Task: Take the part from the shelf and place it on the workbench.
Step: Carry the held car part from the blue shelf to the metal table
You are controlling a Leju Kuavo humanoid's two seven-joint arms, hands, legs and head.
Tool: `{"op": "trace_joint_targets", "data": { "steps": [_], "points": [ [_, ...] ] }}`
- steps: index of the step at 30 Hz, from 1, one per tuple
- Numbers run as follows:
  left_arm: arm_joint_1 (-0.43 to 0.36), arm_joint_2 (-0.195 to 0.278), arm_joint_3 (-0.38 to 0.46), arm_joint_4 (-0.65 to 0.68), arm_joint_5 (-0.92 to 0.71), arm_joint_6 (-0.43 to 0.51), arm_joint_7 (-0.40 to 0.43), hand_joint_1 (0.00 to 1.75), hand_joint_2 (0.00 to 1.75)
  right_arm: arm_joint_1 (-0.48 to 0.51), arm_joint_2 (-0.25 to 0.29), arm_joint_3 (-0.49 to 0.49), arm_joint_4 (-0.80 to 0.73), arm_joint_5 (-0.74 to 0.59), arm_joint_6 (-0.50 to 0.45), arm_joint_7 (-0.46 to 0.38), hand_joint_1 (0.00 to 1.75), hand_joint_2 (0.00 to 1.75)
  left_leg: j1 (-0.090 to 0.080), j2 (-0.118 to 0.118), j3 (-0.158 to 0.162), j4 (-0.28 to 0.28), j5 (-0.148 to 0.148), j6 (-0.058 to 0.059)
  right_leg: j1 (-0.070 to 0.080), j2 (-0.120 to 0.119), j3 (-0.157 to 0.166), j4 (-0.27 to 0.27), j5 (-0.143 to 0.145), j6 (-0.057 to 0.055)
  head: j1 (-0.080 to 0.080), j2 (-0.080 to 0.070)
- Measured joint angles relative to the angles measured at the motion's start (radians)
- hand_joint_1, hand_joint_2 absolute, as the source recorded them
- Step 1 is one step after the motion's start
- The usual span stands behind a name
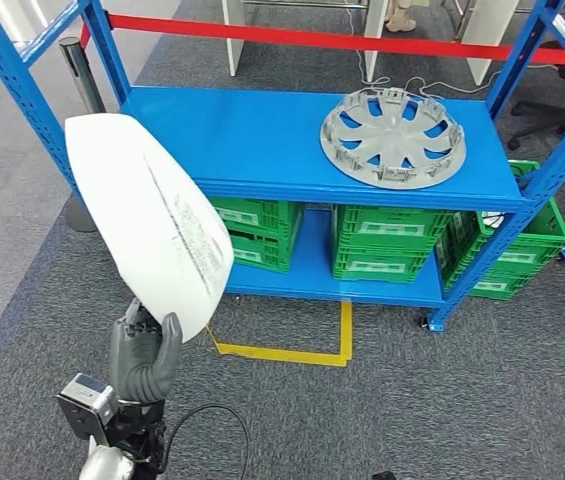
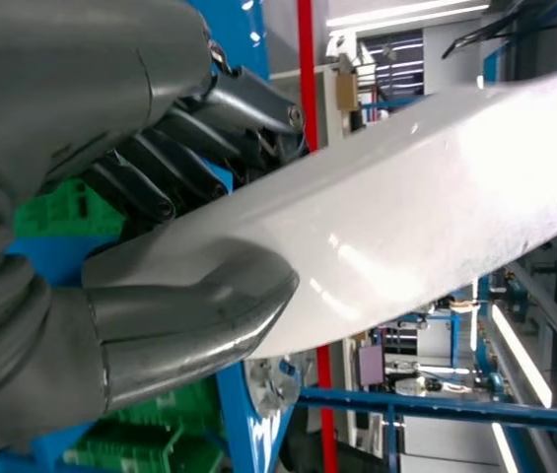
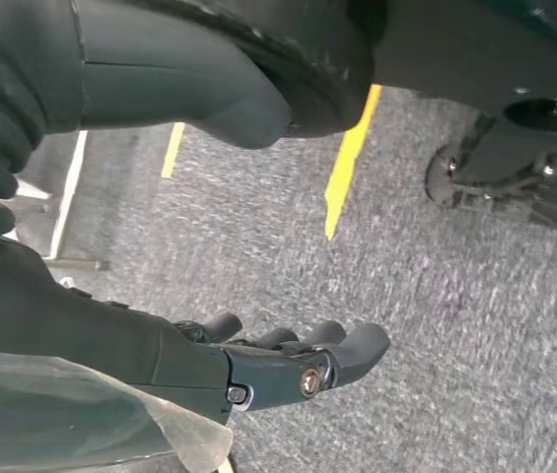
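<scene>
1. The white part (image 1: 147,215) is up off the shelf: your left hand (image 1: 141,352) grips it by its lower, narrow end, low at the left of the head view, and the panel rises up and to the left, covering the shelf's left end. In the left wrist view the thumb (image 2: 193,315) presses one face of the part (image 2: 409,227) and the darker fingers (image 2: 156,177) lie against the other.
2. You have a band of dark print running down the part's face, but it is too small to read.
3. Your right hand (image 3: 290,365) hangs over grey carpet, fingers held out fairly straight and apart, with nothing in them.
4. Open carpet lies between you and the blue shelf (image 1: 264,140), with a yellow tape corner (image 1: 294,352) marked on the floor just ahead of the shelf's lower edge.
5. Green crates (image 1: 388,242) sit on the lower level under the top board; each carries a pale label you cannot read. Another green crate (image 1: 524,250) stands on the floor just beyond the right post, partly cut by the frame.
6. A grey wheel cover (image 1: 392,137) lies flat on the top board, towards the right, well apart from the part.
7. A red barrier tape (image 1: 302,38) runs behind the shelf, with a dark stanchion post (image 1: 81,75) at far left, partly hidden by the upright.
</scene>
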Motion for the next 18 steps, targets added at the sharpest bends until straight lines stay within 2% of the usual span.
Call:
{"op": "trace_joint_targets", "data": {
  "steps": [1, 3, 4, 5, 6, 7, 8, 9, 10, 11, 12, 13, 14, 15, 16, 18],
  "points": [
    [0.000, -0.001, -0.001, 0.007, -0.001, -0.007, 0.001, 1.75, 1.75, 0.000, 0.000, 0.000, 0.000, 0.000, 0.003, -0.006, 0.00, 1.75, 0.001, 0.002, -0.012, -0.002, 0.012, 0.006, -0.001, 0.000, -0.014, 0.039, -0.047, 0.003, 0.002, 0.000],
    [0.001, -0.002, -0.003, 0.020, -0.002, -0.013, 0.001, 1.75, 1.75, -0.001, -0.002, -0.001, 0.000, 0.002, 0.008, -0.011, 0.00, 1.75, -0.001, 0.004, -0.041, 0.001, 0.035, 0.012, -0.001, 0.000, -0.043, 0.156, -0.138, 0.007, 0.005, 0.000],
    [0.002, -0.003, -0.004, 0.027, -0.002, -0.016, 0.001, 1.75, 1.75, -0.001, -0.002, -0.002, 0.000, 0.004, 0.011, -0.012, 0.00, 1.75, -0.003, 0.006, -0.057, 0.003, 0.047, 0.012, -0.001, 0.000, -0.048, 0.210, -0.155, 0.009, 0.005, 0.000],
    [0.002, -0.003, -0.004, 0.033, -0.002, -0.017, 0.000, 1.75, 1.75, -0.001, -0.003, -0.002, 0.000, 0.007, 0.016, -0.013, 0.00, 1.75, -0.003, 0.007, -0.075, 0.006, 0.058, 0.012, -0.001, 0.000, -0.043, 0.241, -0.147, 0.010, 0.005, 0.000],
    [0.001, -0.004, -0.005, 0.038, -0.002, -0.019, 0.000, 1.75, 1.75, -0.001, -0.004, -0.003, 0.000, 0.012, 0.020, -0.014, 0.00, 1.75, -0.004, 0.008, -0.093, 0.011, 0.068, 0.011, -0.001, 0.000, -0.023, 0.242, -0.121, 0.010, 0.005, 0.000],
    [-0.001, -0.005, -0.006, 0.042, -0.003, -0.021, -0.002, 1.75, 1.75, -0.002, -0.005, -0.003, 0.000, 0.018, 0.025, -0.017, 0.00, 1.75, -0.004, 0.009, -0.111, 0.017, 0.078, 0.009, -0.001, 0.000, 0.013, 0.210, -0.090, 0.010, 0.005, 0.000],
    [-0.005, -0.007, -0.008, 0.046, -0.003, -0.022, -0.003, 1.75, 1.75, -0.005, -0.006, -0.003, 0.000, 0.024, 0.028, -0.024, 0.00, 1.75, -0.004, 0.009, -0.127, 0.024, 0.086, 0.006, -0.001, 0.000, 0.064, 0.151, -0.071, 0.009, 0.005, 0.000],
    [-0.009, -0.009, -0.010, 0.049, -0.004, -0.022, -0.004, 1.75, 1.75, -0.010, -0.007, -0.003, -0.001, 0.030, 0.029, -0.032, 0.00, 1.75, -0.005, 0.009, -0.140, 0.033, 0.093, 0.002, -0.001, 0.000, 0.123, 0.075, -0.070, 0.007, 0.005, 0.000],
    [-0.013, -0.010, -0.013, 0.051, -0.005, -0.022, -0.005, 1.75, 1.75, -0.016, -0.008, -0.003, -0.002, 0.034, 0.029, -0.042, 0.00, 1.75, -0.007, 0.009, -0.150, 0.040, 0.101, -0.003, 0.000, 0.000, 0.170, 0.009, -0.082, 0.004, 0.006, 0.000],
    [-0.016, -0.012, -0.015, 0.052, -0.006, -0.022, -0.006, 1.75, 1.75, -0.022, -0.008, -0.003, -0.002, 0.037, 0.028, -0.050, 0.00, 1.75, -0.008, 0.010, -0.157, 0.045, 0.109, -0.008, 0.001, 0.002, 0.197, -0.037, -0.096, -0.001, 0.006, 0.000],
    [-0.018, -0.013, -0.016, 0.054, -0.005, -0.021, -0.007, 1.75, 1.75, -0.027, -0.009, -0.003, -0.002, 0.038, 0.026, -0.055, 0.00, 1.75, -0.009, 0.011, -0.163, 0.048, 0.119, -0.013, 0.003, 0.003, 0.205, -0.059, -0.103, -0.007, 0.007, 0.000],
    [-0.018, -0.013, -0.017, 0.055, -0.005, -0.019, -0.007, 1.75, 1.75, -0.030, -0.009, -0.003, -0.002, 0.038, 0.026, -0.059, 0.00, 1.75, -0.009, 0.011, -0.168, 0.048, 0.128, -0.018, 0.002, 0.002, 0.196, -0.062, -0.102, -0.015, 0.007, 0.000],
    [-0.017, -0.013, -0.017, 0.057, -0.004, -0.018, -0.007, 1.75, 1.75, -0.032, -0.009, -0.003, -0.002, 0.039, 0.025, -0.060, 0.00, 1.75, -0.007, 0.010, -0.173, 0.050, 0.123, -0.024, 0.001, 0.001, 0.184, -0.060, -0.093, -0.022, 0.007, 0.000],
    [-0.016, -0.012, -0.017, 0.058, -0.004, -0.016, -0.007, 1.75, 1.75, -0.033, -0.010, -0.003, -0.002, 0.039, 0.024, -0.061, 0.00, 1.75, -0.006, 0.008, -0.179, 0.065, 0.099, -0.030, 0.000, -0.002, 0.173, -0.060, -0.082, -0.031, 0.006, 0.000],
    [-0.015, -0.012, -0.017, 0.058, -0.002, -0.015, -0.007, 1.75, 1.75, -0.034, -0.010, -0.003, -0.002, 0.039, 0.023, -0.062, 0.00, 1.75, -0.004, 0.006, -0.187, 0.098, 0.055, -0.036, -0.001, -0.005, 0.161, -0.061, -0.070, -0.038, 0.004, 0.000],
    [-0.014, -0.011, -0.017, 0.060, 0.000, -0.014, -0.007, 1.75, 1.75, -0.035, -0.011, -0.003, -0.002, 0.039, 0.020, -0.065, 0.00, 1.75, 0.000, 0.005, -0.202, 0.210, -0.052, -0.046, 0.000, -0.008, 0.139, -0.059, -0.046, -0.047, -0.002, 0.000]
  ]
}}
